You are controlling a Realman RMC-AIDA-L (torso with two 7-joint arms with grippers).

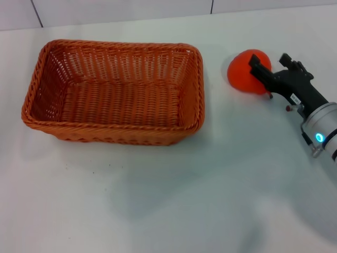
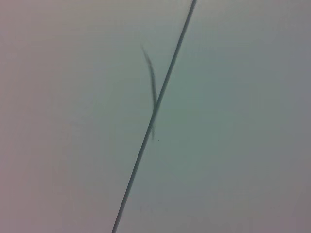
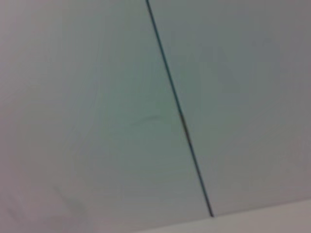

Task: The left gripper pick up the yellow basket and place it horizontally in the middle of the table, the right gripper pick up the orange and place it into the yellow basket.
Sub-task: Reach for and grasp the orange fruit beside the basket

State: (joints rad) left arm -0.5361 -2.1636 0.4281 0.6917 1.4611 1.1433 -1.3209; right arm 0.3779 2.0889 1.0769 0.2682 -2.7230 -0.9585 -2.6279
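Though upright, yellow basket [image 1: 113,92] lengthwise left-right.

We read this as a lab or robot test bench: bare white table [image 1: 158,200], pale panelled wall [image 1: 121,10] with dark seams at 12 o'clock, only a staged wicker basket [image 1: 113,137], an orange and silver-wristed robot arm [image 1: 321,129].
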